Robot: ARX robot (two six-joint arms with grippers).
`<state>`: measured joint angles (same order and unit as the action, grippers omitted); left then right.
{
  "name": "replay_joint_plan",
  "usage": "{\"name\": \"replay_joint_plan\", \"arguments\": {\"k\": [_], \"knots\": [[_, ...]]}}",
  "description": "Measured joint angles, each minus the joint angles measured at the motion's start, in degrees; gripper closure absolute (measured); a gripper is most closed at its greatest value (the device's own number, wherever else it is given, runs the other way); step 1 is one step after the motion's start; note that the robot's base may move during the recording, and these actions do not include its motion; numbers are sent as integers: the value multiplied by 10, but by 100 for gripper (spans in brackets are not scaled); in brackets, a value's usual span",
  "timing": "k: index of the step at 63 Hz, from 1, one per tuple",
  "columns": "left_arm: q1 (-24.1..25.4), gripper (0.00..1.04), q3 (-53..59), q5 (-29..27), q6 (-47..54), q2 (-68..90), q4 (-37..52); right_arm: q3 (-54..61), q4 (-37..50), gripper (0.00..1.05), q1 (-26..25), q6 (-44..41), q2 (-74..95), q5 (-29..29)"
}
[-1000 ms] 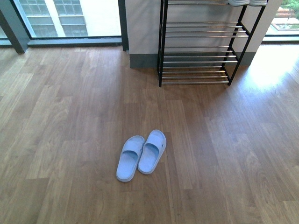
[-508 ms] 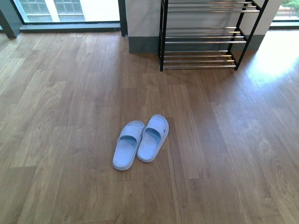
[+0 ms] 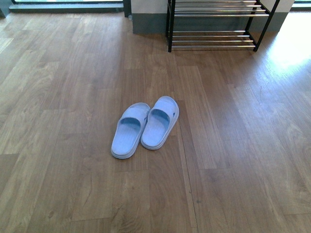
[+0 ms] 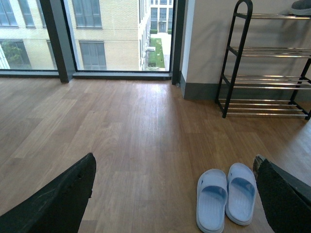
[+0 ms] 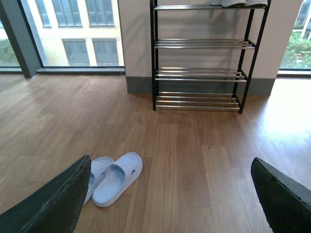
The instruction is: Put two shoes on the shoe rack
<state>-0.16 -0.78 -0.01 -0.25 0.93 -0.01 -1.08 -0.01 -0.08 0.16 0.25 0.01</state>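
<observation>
1. Higher in the front view than a moment ago: pale blue slippers [image 3: 145, 126], side by side on wood floor [image 3: 243, 145], well short of shoe rack [image 3: 214, 34].
2. Seemingly two shoes [image 5: 233, 3] on rack's top tier, soles and part of a grey upper visible.
3. Spread wide, holding nothing: left gripper [image 4: 174, 165] and right gripper [image 5: 170, 166].

no readable text, labels, brands, numbers or signs anywhere

I'm seeing a pair of pale blue slide slippers [image 3: 145, 127] lying side by side, touching, on the wooden plank floor [image 3: 63, 87], with a tall window [image 4: 112, 34] showing a brick building outside.
</observation>
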Motion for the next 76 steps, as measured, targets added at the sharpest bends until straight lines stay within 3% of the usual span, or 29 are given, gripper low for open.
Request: {"name": "replay_joint_plan", "arguments": {"k": [76], "knots": [[0, 9, 0, -1, 0, 0, 0, 0, 0, 9, 0, 0, 0, 0]]}}
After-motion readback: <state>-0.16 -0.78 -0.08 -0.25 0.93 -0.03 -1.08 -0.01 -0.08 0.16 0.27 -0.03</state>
